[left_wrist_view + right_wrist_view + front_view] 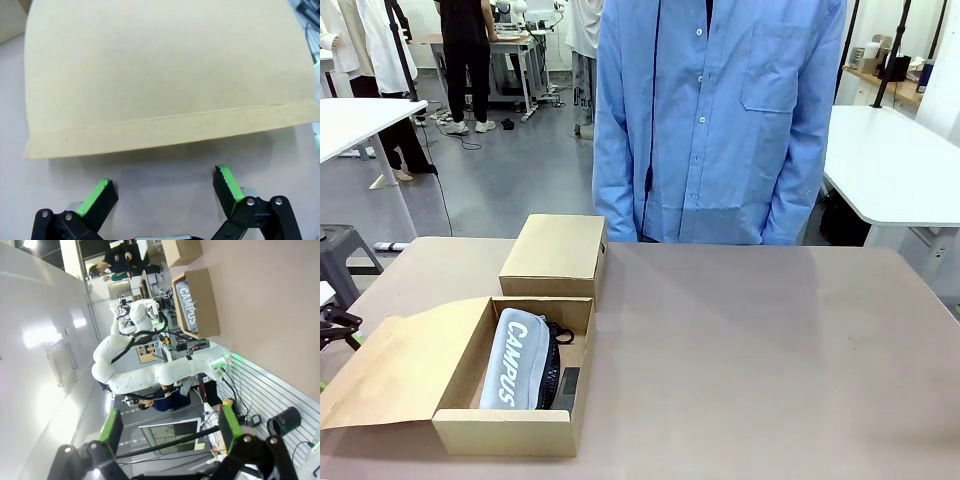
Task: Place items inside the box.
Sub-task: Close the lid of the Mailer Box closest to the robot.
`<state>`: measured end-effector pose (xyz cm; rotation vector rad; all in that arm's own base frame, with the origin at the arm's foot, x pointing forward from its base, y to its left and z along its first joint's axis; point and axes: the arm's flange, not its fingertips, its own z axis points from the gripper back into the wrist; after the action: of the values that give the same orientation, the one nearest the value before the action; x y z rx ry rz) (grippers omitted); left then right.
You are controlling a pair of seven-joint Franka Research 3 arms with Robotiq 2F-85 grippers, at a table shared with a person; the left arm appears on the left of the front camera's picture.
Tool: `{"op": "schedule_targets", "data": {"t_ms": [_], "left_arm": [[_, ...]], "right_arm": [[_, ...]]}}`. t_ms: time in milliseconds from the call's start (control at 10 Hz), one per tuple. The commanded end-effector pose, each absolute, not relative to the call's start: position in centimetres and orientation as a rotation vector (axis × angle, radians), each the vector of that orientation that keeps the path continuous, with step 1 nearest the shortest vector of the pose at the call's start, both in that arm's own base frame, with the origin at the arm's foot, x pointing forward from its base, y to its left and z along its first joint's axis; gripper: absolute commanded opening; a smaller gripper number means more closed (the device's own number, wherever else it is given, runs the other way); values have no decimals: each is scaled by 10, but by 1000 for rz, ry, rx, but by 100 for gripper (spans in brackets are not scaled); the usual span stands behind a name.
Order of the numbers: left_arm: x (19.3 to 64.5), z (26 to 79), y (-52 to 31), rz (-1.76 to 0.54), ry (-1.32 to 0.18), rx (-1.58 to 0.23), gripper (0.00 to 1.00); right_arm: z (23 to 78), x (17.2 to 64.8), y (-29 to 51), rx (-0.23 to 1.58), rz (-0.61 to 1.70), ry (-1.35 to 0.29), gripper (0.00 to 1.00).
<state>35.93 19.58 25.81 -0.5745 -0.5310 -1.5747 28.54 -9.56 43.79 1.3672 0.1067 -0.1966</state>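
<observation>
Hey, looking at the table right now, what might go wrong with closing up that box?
1. The left hand hangs open just short of the box's open lid flap; pushing in low might slide the open box rather than lift the flap.
2. The grey CAMPUS pencil case fills much of the box and looks bulky, so the flap may not shut flat.
3. A second, closed box sits right behind the open one, which could get bumped if the box shifts.

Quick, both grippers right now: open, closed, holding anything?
Left gripper: open, empty, fingers apart just short of the box flap.
Right gripper: open, empty, raised off the table.
</observation>
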Motion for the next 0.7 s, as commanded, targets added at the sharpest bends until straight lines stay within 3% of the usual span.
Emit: {"op": "schedule_targets", "data": {"t_ms": [0,600], "left_arm": [[367,247,192,-1609,-512,-612,100],[374,252,143,-1564,-591,-763,100]], "right_arm": [[444,286,-97,1375,-210,121,100],[444,286,-97,1375,-210,121,100]]}}
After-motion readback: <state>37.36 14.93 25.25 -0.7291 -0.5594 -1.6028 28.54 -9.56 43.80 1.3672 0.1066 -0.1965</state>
